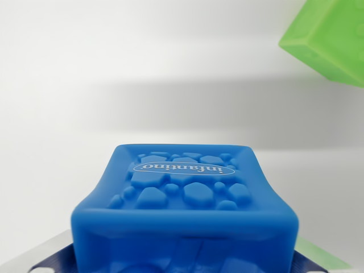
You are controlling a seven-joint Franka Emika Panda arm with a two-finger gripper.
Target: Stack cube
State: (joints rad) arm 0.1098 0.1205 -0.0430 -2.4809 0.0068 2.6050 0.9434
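We find a blue soft-plastic cube (185, 213) filling the lower middle of the wrist view, its top face embossed with pebble shapes and an upside-down "infantino" oval. Metallic gripper parts (42, 253) show at the lower corners beside it; the jaws are clamped on it. A green plastic cube (330, 40) sits tilted at the upper right, well apart, over a white surface (114, 85).

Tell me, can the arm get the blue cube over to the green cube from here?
Probably yes: the blue cube sits at the jaws, and only bare white surface lies before the green cube.
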